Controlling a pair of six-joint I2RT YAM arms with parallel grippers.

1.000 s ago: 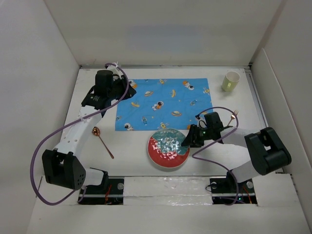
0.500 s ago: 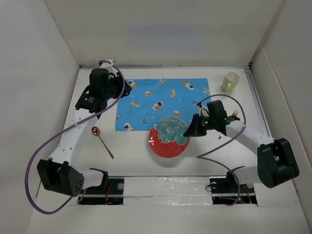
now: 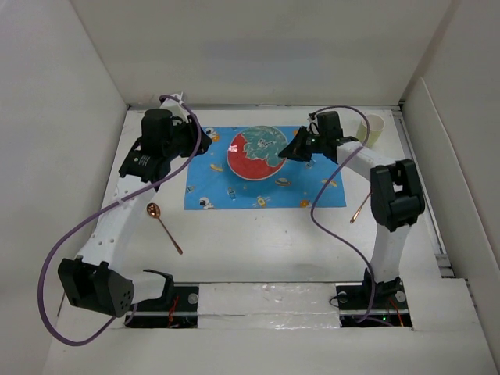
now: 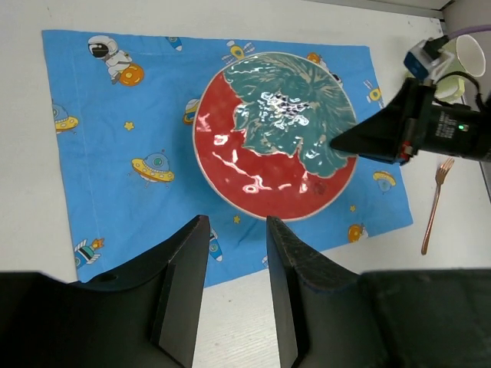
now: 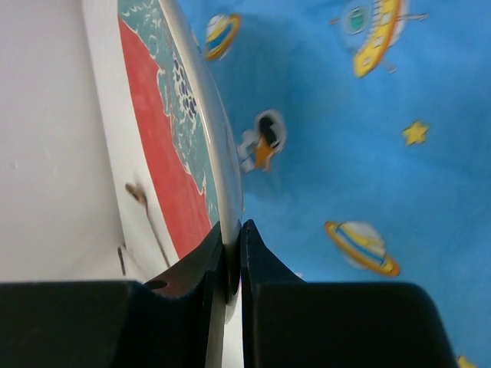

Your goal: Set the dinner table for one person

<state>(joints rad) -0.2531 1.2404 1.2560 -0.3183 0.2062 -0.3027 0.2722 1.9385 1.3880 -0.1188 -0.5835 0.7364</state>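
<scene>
Watching the top camera, I am seeing the bench (image 3: 258,246) spreading white under both arms, with white walls rising round it. A blue placemat (image 3: 226,191) printed with astronauts and ringed planets is lying flat on its far middle.

My right claw (image 3: 295,150) is pinching the right rim of the plate (image 3: 254,153). The right wrist camera is showing both fingers closed tight on that rim, with the edge running up between them. The plate is red and teal with a glossy face, and it is hanging over the far half of the placemat, a little right of centre. It is lifted clear of the cloth.

My left claw (image 4: 234,230) is hanging above the far left corner of the placemat with its jaws parted and nothing between them. Its own camera is looking down on the plate, which is hanging just beyond the fingertips.

A copper-coloured spoon (image 3: 162,225) is lying on bare bench, off the near left corner of the placemat, bowl end pointing away from me. A matching fork (image 4: 433,203) is lying on bare bench just beside the right edge of the cloth, prongs pointing away. A pale cup (image 3: 376,129) is standing upright near the far right corner, partly hidden behind the right arm.
</scene>
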